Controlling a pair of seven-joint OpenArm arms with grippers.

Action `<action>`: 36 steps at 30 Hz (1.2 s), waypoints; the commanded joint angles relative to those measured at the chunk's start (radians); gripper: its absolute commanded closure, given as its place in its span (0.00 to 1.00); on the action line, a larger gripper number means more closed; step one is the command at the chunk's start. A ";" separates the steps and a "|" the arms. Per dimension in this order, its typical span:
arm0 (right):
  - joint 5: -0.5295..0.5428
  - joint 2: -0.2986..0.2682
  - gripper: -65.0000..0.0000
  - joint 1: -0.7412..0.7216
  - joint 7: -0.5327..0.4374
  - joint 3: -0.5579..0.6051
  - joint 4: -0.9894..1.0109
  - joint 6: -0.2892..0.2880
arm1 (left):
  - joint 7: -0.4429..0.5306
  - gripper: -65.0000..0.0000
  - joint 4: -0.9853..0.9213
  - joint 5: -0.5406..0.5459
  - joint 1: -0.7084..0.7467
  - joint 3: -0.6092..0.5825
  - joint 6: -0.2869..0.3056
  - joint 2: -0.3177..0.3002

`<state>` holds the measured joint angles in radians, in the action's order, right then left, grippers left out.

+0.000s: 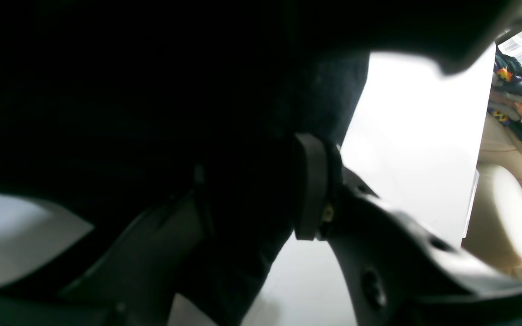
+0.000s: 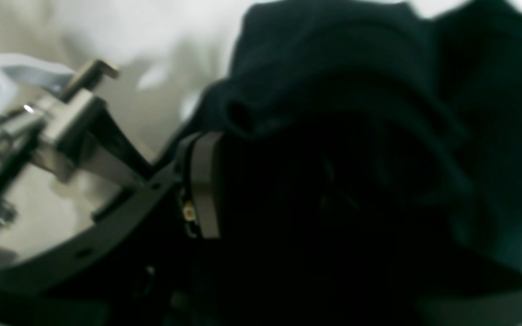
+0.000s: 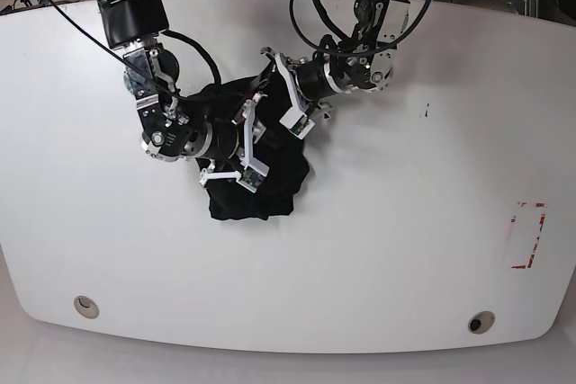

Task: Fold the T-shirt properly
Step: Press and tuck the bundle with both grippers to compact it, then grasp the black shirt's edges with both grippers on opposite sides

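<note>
The black T-shirt (image 3: 261, 182) lies crumpled in a heap at the middle of the white table (image 3: 405, 222). My left gripper (image 3: 275, 96) is at the heap's far upper edge. In the left wrist view, the left gripper (image 1: 252, 199) has dark cloth (image 1: 243, 136) filling the gap beside its pad (image 1: 311, 185), its jaws part open. My right gripper (image 3: 238, 148) reaches into the heap from the left. In the blurred right wrist view, bunched T-shirt cloth (image 2: 333, 90) presses against one pad (image 2: 204, 185). The other finger is hidden in the dark.
A red-outlined rectangle (image 3: 528, 236) is marked near the table's right edge. Two round holes (image 3: 85, 306) (image 3: 480, 322) sit near the front edge. Cables (image 3: 315, 6) run along the back. Beyond the table edge, a pile of clothes (image 1: 517, 99) and a beige seat (image 1: 501, 213) show.
</note>
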<state>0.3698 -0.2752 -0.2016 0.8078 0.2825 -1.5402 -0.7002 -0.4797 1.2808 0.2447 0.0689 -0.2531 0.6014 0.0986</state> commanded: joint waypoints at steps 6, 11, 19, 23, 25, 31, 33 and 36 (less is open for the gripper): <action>0.011 0.081 0.64 -0.103 -0.032 -0.127 0.053 0.002 | -0.156 0.66 -0.030 -0.138 0.021 -0.038 -0.068 -0.009; 0.013 0.119 0.64 -0.160 -0.031 -0.199 0.100 0.002 | -0.156 0.66 -0.031 -0.138 0.021 -0.038 -0.070 -0.009; 0.002 0.144 0.63 -0.206 -0.037 -0.257 0.119 0.002 | -0.155 0.66 -0.080 -0.137 0.021 -0.038 -0.070 -0.009; 0.002 0.141 0.64 -0.252 -0.046 -0.259 0.169 0.002 | -0.155 0.66 -0.082 -0.137 0.021 -0.038 -0.070 -0.009; 0.004 0.139 0.64 -0.263 -0.044 -0.259 0.177 0.002 | -0.155 0.66 -0.082 -0.137 0.021 -0.038 -0.070 -0.009; 0.015 0.080 0.63 -0.249 0.035 -0.260 0.048 0.002 | -0.155 0.66 -0.063 -0.132 0.021 -0.038 -0.070 -0.009; 0.024 0.070 0.63 -0.221 0.077 -0.265 -0.013 0.002 | -0.155 0.66 -0.036 -0.132 0.021 -0.038 -0.070 -0.009; 0.048 0.066 0.63 -0.175 0.123 -0.296 -0.102 0.002 | -0.161 0.66 0.001 -0.132 0.021 -0.038 -0.070 -0.009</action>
<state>0.3828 -0.2035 -0.3813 0.9287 0.0021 -1.5749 -0.6960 -0.4736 1.2785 0.2382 0.0677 -0.2863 0.5861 0.1032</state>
